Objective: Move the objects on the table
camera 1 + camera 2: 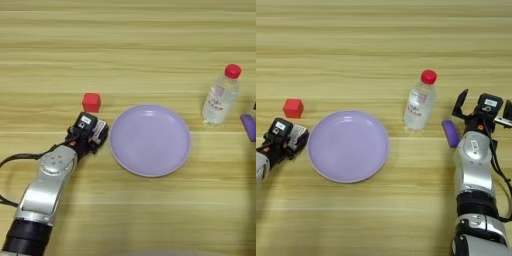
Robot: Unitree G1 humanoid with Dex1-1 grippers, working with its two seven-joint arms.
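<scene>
While the round lilac plate [150, 140] sits mid-table [150, 30], the small red cube [91, 102] lies at its ten o'clock. The left gripper [92, 134], at nine o'clock, is opening around a small flat white box [100, 131]. At two o'clock stands the clear red-capped plastic bottle [419, 101]; farther right, the right gripper [483, 107] is spread open, holding nothing.

Both head eyes look steeply down, close over the table [150, 30], sharing the plate [150, 140].
</scene>
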